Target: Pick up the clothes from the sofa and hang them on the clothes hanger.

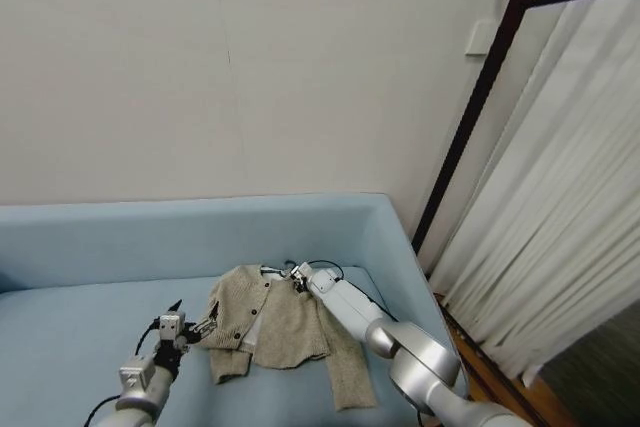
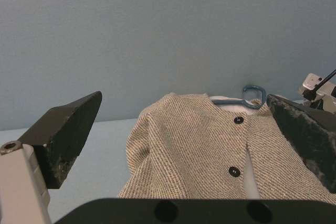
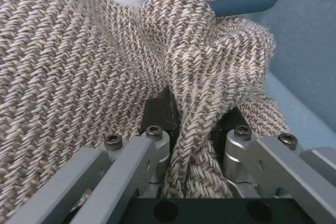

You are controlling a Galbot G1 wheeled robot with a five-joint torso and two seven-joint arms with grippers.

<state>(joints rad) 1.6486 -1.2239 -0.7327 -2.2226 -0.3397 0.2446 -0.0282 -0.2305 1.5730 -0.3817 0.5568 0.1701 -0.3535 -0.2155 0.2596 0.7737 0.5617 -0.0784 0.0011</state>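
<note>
Hanger (image 3: 241,7) mostly under cardigan (image 3: 79,77) (hook peeks out); rack (image 1: 477,97) top cut off.

Your left gripper (image 2: 184,97) holds its jaws wide apart, touching nothing. Dead ahead at twelve o'clock, the cardigan (image 2: 199,145) lies on the sofa (image 2: 157,35), two dark buttons (image 2: 234,171) showing. A blue hanger hook (image 2: 253,98) sits at its collar, toward one o'clock.

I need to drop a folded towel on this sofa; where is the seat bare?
Bare: the seat left of the left hand, up to the backrest. Crowded: the right end, where the right hand grips the cardigan.
</note>
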